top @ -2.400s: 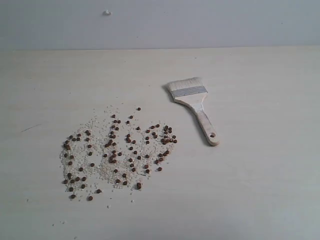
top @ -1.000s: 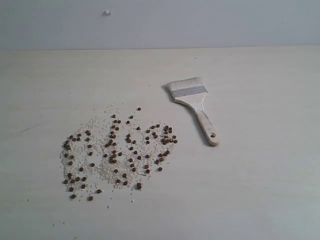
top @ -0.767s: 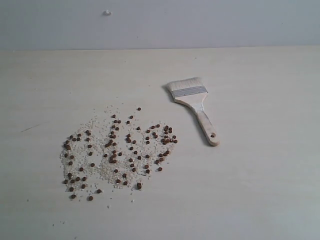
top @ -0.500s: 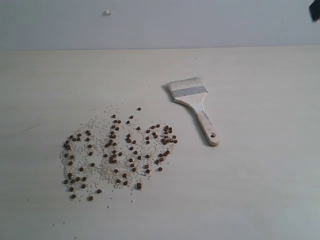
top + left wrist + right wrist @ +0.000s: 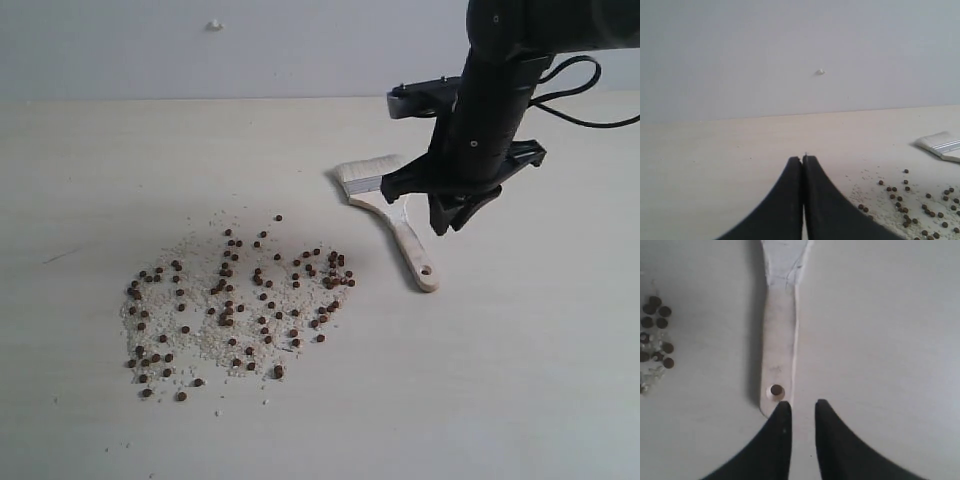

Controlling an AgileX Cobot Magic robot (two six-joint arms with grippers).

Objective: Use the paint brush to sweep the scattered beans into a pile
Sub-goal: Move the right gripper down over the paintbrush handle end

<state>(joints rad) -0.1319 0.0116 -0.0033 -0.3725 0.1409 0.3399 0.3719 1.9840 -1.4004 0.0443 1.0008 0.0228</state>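
Right gripper [image 5: 446, 222] hangs above the table [image 5: 550, 360], over the handle part of the paint brush [image 5: 411, 248]. In the right wrist view its two black fingers [image 5: 777, 440] stand a little apart, with a narrow gap between them, and nothing is inside this gap. The tips of the right gripper [image 5: 800, 407] are still well above the table, clear of the wooden handle, and do not touch the wood.

The paint brush [image 5: 780, 325] lies flat on the table. Its cream bristles point toward the far wall [image 5: 200, 50], and its handle points toward the near edge, a bit to the right. The arm covers part of the metal ferrule in the exterior view.

The beans [image 5: 226, 318] are on the left of the brush and apart from it. They are spread over a wide patch, mixed with fine whitish grit, and are not heaped in one mound. Some of the beans [image 5: 655, 325] appear at the border of the right wrist view, near the handle but not touching it.

The left gripper [image 5: 803, 159] is pressed fully together, holding nothing, above bare table. Some beans [image 5: 905, 207] and the bristle end of the brush [image 5: 942, 147] are off to its side.
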